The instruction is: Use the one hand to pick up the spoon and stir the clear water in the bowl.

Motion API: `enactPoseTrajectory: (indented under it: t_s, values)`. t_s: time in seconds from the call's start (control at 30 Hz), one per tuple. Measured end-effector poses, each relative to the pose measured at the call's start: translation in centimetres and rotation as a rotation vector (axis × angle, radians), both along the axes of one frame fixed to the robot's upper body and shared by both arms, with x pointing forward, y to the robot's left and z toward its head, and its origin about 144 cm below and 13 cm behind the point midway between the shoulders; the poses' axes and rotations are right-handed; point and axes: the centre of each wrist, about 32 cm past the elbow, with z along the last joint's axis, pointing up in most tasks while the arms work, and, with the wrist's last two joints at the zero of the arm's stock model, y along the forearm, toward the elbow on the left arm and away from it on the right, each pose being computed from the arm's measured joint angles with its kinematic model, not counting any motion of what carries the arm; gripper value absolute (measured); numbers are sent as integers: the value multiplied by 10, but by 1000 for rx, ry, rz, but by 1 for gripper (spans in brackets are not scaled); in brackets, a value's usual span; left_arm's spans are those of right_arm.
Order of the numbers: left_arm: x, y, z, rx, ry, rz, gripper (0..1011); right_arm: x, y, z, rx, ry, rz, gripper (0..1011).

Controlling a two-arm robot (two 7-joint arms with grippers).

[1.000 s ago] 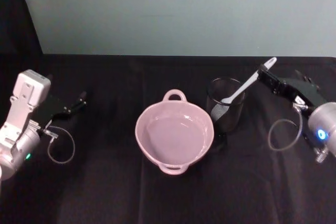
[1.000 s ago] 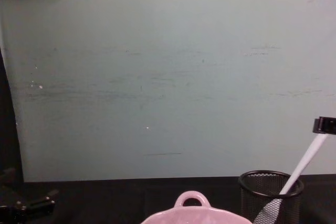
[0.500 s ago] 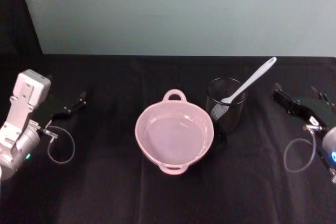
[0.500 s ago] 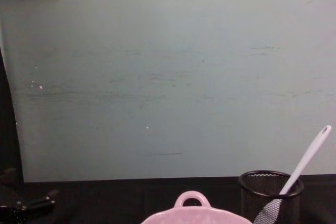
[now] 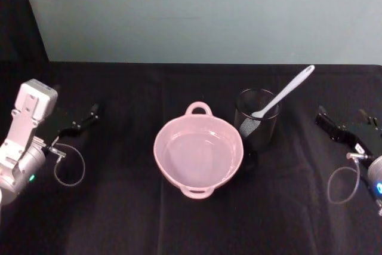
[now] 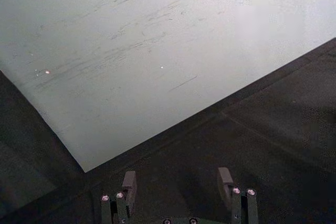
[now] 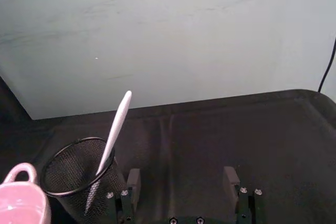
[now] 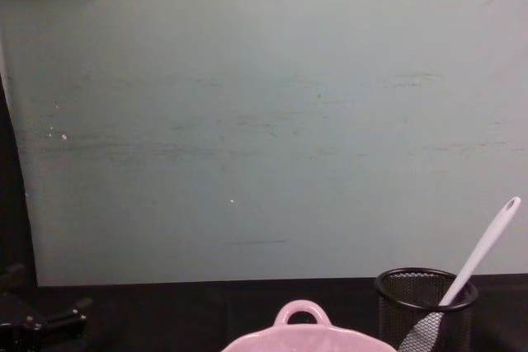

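Note:
The white spoon (image 5: 284,92) leans in a black wire-mesh cup (image 5: 256,125), handle pointing up to the right. Just left of the cup sits the pale pink bowl (image 5: 198,157) with clear water in it. My right gripper (image 5: 343,120) hovers low to the right of the cup, open and empty, apart from the spoon. In the right wrist view its fingers (image 7: 134,179) stand wide apart, with the spoon (image 7: 113,134), cup (image 7: 77,182) and bowl's handle (image 7: 18,174) off to one side. The left gripper (image 5: 83,119) rests open at the far left.
A black cloth (image 5: 179,225) covers the table, ending at a pale green wall (image 5: 197,10) behind. Grey cable loops hang by each wrist (image 5: 68,171). The chest view has the bowl's handle (image 8: 301,315), the cup (image 8: 425,307) and the spoon (image 8: 487,245) at the bottom right.
My right gripper has drawn back from the spoon's handle, moving right and toward me. The spoon stays leaning in the mesh cup. The left arm is still.

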Motion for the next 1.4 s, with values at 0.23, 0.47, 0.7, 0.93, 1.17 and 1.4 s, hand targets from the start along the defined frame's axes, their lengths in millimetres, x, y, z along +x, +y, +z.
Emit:
enactPoseTrajectory:
  t_s: [0.23,0.47,0.7,0.93,1.17,1.4]
  values:
    - [0,0,0,0,0,0,1011,2,1,-8,-34,-16,1,1002]
    - [0,0,0,0,0,0,1011,6,2,-17,-51,-22,-7,1003]
    - [0,0,0,0,0,0,1011,9,1,-28,-57,-64,-30,1003]
    - [0,0,0,0,0,0,1011,9,1,-27,-58,-63,-28,1003]
    - [0,0,0,0,0,0,1011,9,1,-27,-59,-61,-26,1002]
    - [0,0,0,0,0,0,1011,9,2,-26,-59,-59,-24,1003]
